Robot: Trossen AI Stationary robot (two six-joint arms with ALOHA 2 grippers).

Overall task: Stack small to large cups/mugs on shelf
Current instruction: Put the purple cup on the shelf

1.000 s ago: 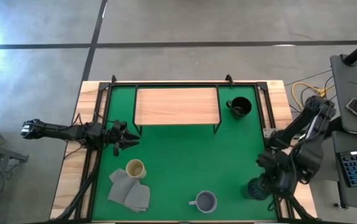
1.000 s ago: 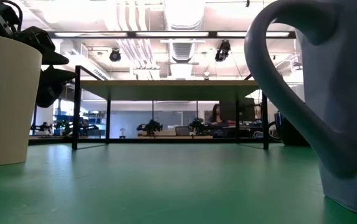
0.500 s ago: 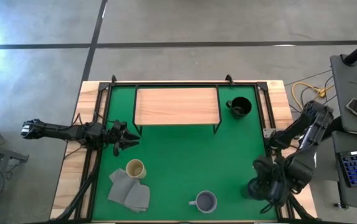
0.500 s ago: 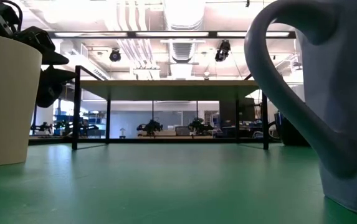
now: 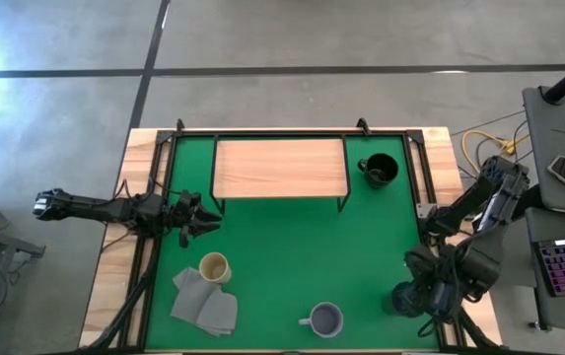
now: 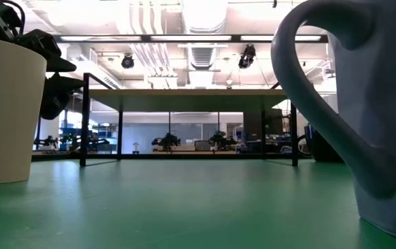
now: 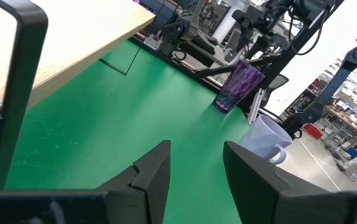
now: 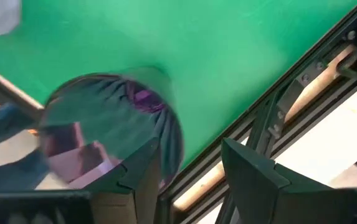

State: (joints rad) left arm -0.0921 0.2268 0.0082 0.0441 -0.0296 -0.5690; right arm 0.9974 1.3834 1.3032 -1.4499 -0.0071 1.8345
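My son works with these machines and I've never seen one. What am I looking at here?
Two dark robot arms work at a table covered by a green mat. One camera looks straight down, one sits at table height, and one rides on each wrist. On the mat stand a wooden shelf, a black mug, a tan cup, a grey cloth, a lavender mug and a purple tumbler. The left tool waits open, holding nothing. The right tool hovers open over the tumbler's rim.
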